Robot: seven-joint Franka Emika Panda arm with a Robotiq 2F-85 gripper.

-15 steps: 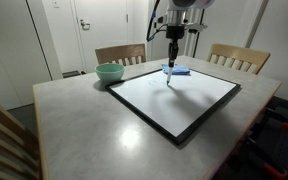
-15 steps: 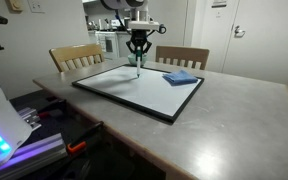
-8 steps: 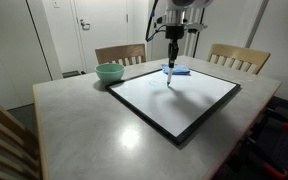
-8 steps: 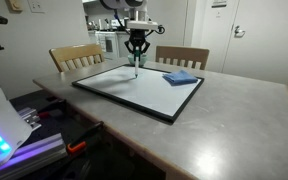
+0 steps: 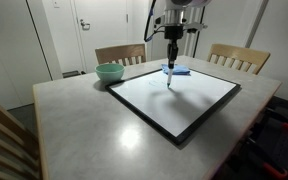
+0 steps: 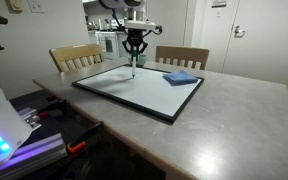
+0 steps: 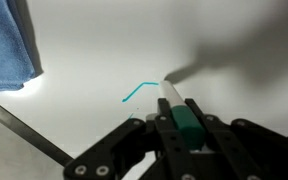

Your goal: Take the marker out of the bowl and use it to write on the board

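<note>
The gripper (image 7: pixel 187 128) is clamped on the marker (image 7: pixel 180 112), which points down. The marker's tip touches the board (image 7: pixel 224 50), right at the end of a short teal line (image 7: pixel 136 92) w/ a bend in it. In both exterior views the marker stands upright over the far part of the board. A blue cloth (image 5: pixel 177 70) lies on the board near the marker. The bowl (image 5: pixel 109 72) sits on the counter (image 5: pixel 84 130), just beside the board & apart from the gripper.

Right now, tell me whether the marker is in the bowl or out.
Out. The gripper holds the marker upright, tip at the end of a teal line on the board; the bowl stands apart.
</note>
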